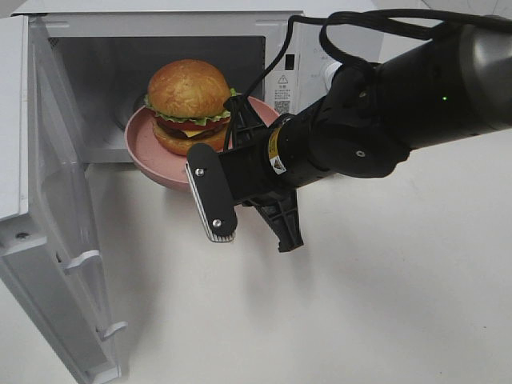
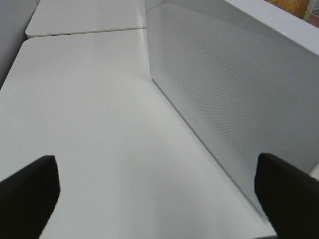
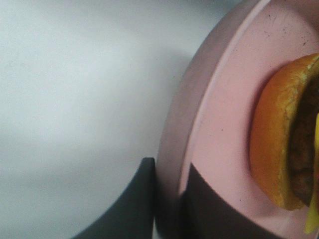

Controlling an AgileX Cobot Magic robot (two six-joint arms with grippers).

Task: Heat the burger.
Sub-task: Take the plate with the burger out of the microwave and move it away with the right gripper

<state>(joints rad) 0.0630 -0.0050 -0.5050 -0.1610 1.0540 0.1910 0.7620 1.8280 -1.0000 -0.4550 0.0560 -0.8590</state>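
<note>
Pink plate [image 1: 144, 144] bearing burger [image 1: 189, 104], at microwave [image 1: 96, 40] mouth

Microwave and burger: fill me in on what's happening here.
The right gripper is clamped on the rim of the pink plate, one finger under it and one on top. The burger sits on that plate. The plate is at the mouth of the microwave, partly inside the cavity, and the microwave door is swung wide open. The left gripper is open and holds nothing, beside the outside of the open door.
</note>
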